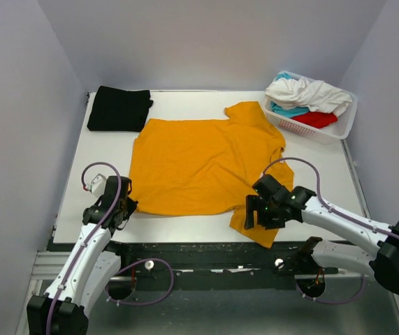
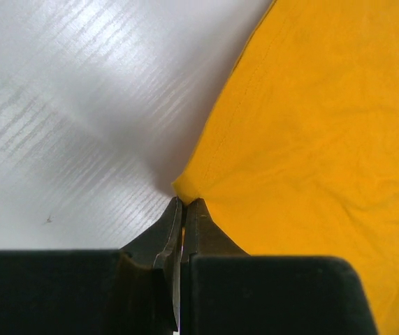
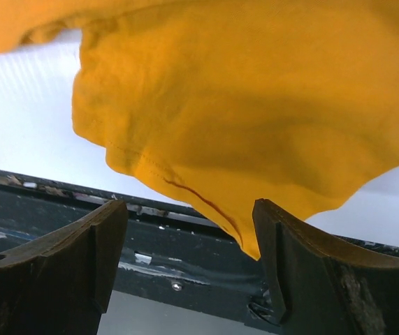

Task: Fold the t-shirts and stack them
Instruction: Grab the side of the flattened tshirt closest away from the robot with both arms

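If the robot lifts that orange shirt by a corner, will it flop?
Probably flop: the orange shirt lies wrinkled, its sleeve sagging in soft folds. It looks thin, so likely light. Lifted by the corner the left gripper pinches, it should drape.

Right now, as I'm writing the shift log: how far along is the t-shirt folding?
Done: one black t-shirt lies folded at the far left. In hand: the orange t-shirt is spread out, the left claw shut on its near-left corner, the right claw open around its near-right corner. Left: folding and stacking it, then the white shirt, teal shirt and red shirt in the basket.
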Controlling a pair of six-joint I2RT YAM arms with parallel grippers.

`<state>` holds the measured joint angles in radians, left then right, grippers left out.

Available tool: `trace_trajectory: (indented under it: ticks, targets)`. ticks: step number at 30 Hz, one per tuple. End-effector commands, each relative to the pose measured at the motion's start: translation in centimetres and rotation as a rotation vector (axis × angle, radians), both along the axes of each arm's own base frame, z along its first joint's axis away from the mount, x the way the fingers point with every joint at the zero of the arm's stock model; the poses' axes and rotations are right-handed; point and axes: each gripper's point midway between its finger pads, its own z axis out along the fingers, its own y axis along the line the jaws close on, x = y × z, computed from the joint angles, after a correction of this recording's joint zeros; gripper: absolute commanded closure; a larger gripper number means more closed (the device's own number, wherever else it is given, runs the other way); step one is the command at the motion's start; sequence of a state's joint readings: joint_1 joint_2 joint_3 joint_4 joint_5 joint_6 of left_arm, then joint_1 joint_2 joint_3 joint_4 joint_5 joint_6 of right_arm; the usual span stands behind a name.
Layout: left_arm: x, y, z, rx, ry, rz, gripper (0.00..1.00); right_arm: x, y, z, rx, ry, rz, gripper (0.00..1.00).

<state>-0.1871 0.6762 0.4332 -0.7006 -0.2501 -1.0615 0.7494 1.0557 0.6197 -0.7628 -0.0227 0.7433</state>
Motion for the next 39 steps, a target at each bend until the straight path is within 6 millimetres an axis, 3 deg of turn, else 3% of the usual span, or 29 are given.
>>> trace_trajectory:
  ticks: [1, 8, 13, 15, 17, 22, 26, 31, 34, 36, 39]
  targets:
    - [1.3, 1.5, 1.3, 0.072, -0.058, 0.043, 1.0, -1.9, 0.2, -1.4, -0.072, 0.082, 0.037, 0.2]
    - [2.1, 0.8, 0.8, 0.059, -0.026, 0.011, 1.0, -3.0, -0.2, -3.6, -0.18, 0.11, 0.026, 0.29]
    - [1.8, 1.5, 0.6, 0.07, -0.025, 0.058, 1.0, -2.7, -1.6, -5.7, -0.288, 0.089, -0.026, 0.33]
    - [1.7, 1.9, 0.8, 0.076, -0.033, 0.079, 1.0, -2.4, -2.1, -6.3, -0.331, 0.085, -0.053, 0.45]
    - [1.6, 2.1, 1.2, 0.078, -0.04, 0.089, 1.0, -1.8, -2.1, -6.1, -0.354, 0.064, -0.069, 0.7]
    - [0.3, 2.9, 1.7, 0.074, -0.034, 0.157, 1.0, -1.8, -0.3, -2.5, -0.268, 0.055, 0.016, 0.99]
    - [-0.9, 3.0, 1.9, 0.057, -0.052, 0.178, 1.0, -5.9, 1.4, -0.1, -0.121, 0.225, 0.18, 0.99]
    - [-3.4, 4.1, 1.1, 0.057, -0.039, 0.259, 1.0, -9.4, -0.6, 0.8, -0.153, 0.331, 0.214, 0.99]
    - [-3.5, 3.5, 0.6, 0.023, -0.057, 0.239, 1.0, -11.0, -0.5, 1.0, -0.135, 0.369, 0.243, 0.99]
    - [-3.3, 2.9, 0.2, 0.006, -0.056, 0.204, 1.0, -11.1, -0.3, 1.4, -0.139, 0.362, 0.265, 0.99]
    - [-3.2, 2.7, 0.0, 0.01, -0.035, 0.187, 1.0, -8.8, 0.4, 2.3, -0.15, 0.253, 0.24, 0.99]
